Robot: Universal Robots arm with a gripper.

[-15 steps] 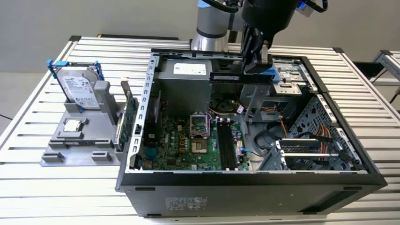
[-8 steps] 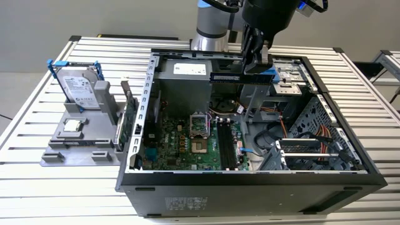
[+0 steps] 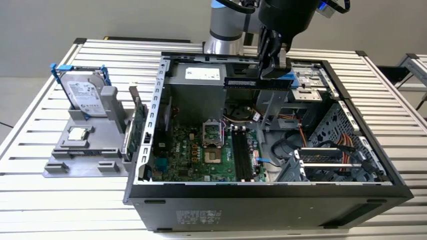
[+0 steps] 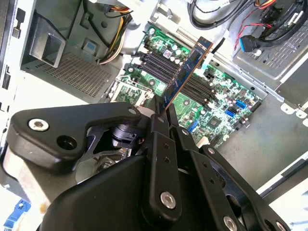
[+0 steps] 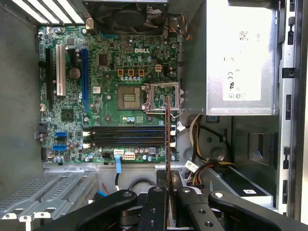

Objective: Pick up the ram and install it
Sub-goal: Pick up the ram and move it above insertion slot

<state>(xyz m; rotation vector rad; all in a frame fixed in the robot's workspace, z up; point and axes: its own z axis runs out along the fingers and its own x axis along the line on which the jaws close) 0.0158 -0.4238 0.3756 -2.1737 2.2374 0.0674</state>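
The ram: one long, thin, dark-blue circuit-board stick (image 3: pixel 257 83), pinched between the jaws, most of its length jutting past the fingertips, held above the green motherboard (image 3: pixel 200 150) and apart from it.
The gripper: one black two-fingered gripper (image 3: pixel 275 75), jaws clenched on the ram.
Memory slots: four long black slots (image 5: pixel 127 136) side by side on the motherboard; in the first wrist view the ram's edge (image 5: pixel 168 139) runs crosswise over their end.
Processor socket: one square socket (image 5: pixel 130 98), just beside the slots.
Power supply: one grey metal box (image 5: pixel 240 57) beside the motherboard.
Wires: one yellow-and-black bundle (image 5: pixel 199 166) off the motherboard's edge, near the slots' end.
Hard drive: one silver drive in a blue-handled frame (image 3: pixel 85 95), well apart from the motherboard.
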